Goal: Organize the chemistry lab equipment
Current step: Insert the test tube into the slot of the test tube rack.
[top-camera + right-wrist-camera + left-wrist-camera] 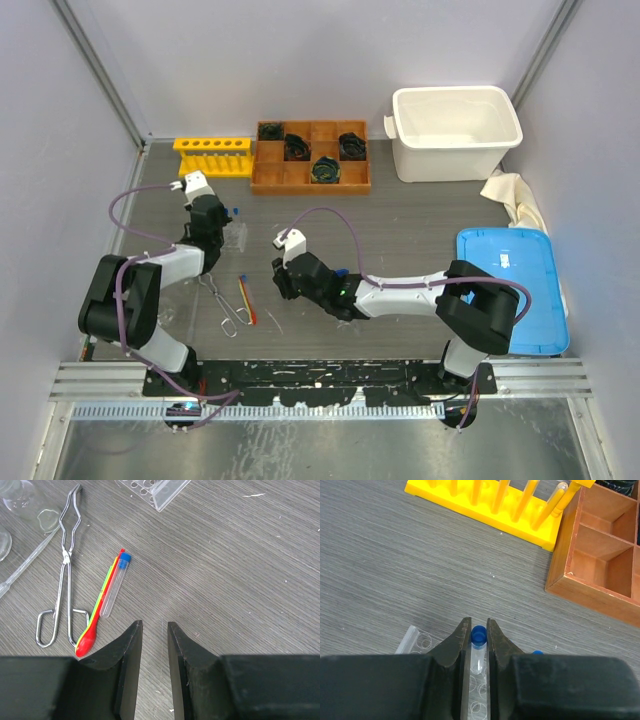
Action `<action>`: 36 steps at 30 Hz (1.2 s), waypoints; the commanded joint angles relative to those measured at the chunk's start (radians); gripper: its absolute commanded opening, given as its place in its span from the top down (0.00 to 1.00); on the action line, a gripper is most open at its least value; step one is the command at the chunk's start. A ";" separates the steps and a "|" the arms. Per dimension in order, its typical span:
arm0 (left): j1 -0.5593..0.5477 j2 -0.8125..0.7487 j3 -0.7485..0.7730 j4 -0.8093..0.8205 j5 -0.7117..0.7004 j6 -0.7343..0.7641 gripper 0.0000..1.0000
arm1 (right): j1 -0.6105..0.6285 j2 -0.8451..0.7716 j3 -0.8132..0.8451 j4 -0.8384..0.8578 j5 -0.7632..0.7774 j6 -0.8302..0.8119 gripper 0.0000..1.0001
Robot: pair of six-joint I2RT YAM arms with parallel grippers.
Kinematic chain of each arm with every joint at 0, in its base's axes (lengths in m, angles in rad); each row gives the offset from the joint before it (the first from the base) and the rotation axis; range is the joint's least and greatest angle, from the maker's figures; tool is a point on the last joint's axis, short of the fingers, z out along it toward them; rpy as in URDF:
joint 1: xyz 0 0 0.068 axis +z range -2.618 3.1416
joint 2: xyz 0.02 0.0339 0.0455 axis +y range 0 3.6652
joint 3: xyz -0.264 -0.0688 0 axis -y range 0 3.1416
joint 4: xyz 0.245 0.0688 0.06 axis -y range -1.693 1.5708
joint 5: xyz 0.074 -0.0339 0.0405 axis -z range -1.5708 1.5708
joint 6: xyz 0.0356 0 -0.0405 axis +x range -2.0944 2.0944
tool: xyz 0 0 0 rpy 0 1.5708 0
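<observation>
Two jaws of the left arm (175,262) pinch a blue-capped test tube (479,652) between them. Its cap is level with their tips, over a clear holed tray (417,640) on the counter (395,570). Well ahead of them stands the yellow tube rack (490,510), with a wooden compartment box (600,565) ahead to the right. The jaws of the right arm (400,292) stand partly open with nothing between them, over bare counter. Ahead and to their left lies a second test tube (113,587), just beside a red spoon and a yellow-green one. Metal tongs (64,565) lie further left, with glass flasks (25,502) and a dropper (25,562) beyond.
</observation>
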 commanded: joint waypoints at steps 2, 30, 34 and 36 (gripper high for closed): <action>-0.005 0.008 0.054 -0.007 0.026 0.017 0.81 | -0.006 -0.017 -0.001 0.052 0.000 0.007 0.67; -0.009 -0.520 -0.055 -0.679 0.330 -0.400 0.56 | -0.004 0.120 0.314 -0.294 -0.139 0.054 0.64; -0.008 -0.645 -0.095 -0.798 0.364 -0.388 0.57 | -0.003 0.202 0.406 -0.343 -0.180 0.080 0.65; -0.008 -0.710 -0.102 -0.878 0.363 -0.377 0.56 | -0.004 0.236 0.440 -0.359 -0.207 0.094 0.65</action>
